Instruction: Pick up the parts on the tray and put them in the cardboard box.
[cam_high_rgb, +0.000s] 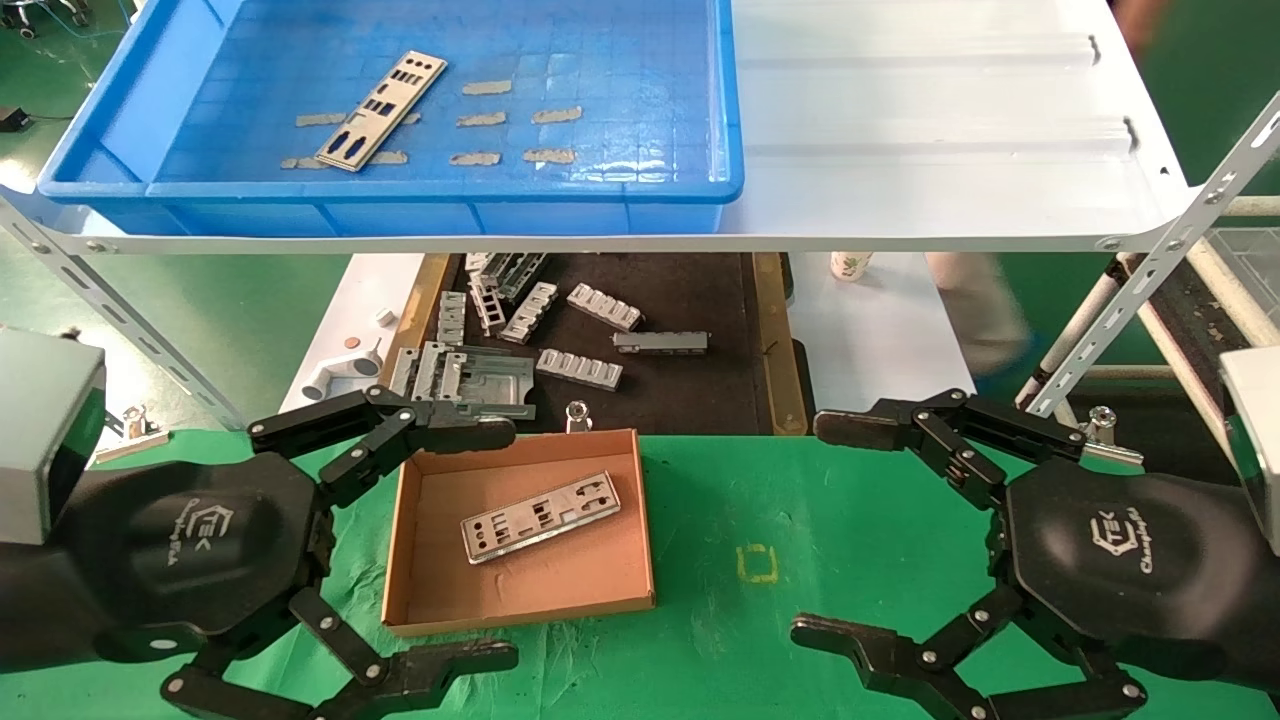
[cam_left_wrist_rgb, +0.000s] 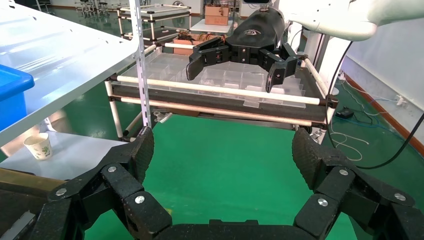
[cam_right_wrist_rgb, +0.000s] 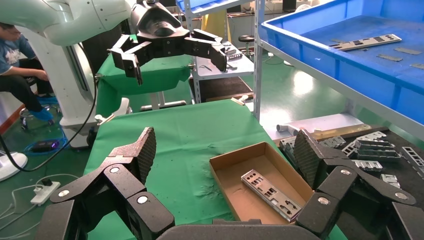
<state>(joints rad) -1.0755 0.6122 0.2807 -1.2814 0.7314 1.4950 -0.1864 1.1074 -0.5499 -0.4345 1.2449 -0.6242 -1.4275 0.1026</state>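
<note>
- One flat silver plate lies loose on the floor of the brown cardboard box, probably already delivered.
- A second plate, thin and punched with slots and holes, lies at a slant on the gridded floor of the blue tray among short tape strips.
- The left gripper hangs wide and empty beside the box.
- The right gripper hovers spread and empty over the green cloth.
- Ribbed grey brackets lie apart on a dark surface.

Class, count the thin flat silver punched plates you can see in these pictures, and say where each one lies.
2. One plate lies in the blue tray; the other plate lies flat in the cardboard box. None seems hidden.
</note>
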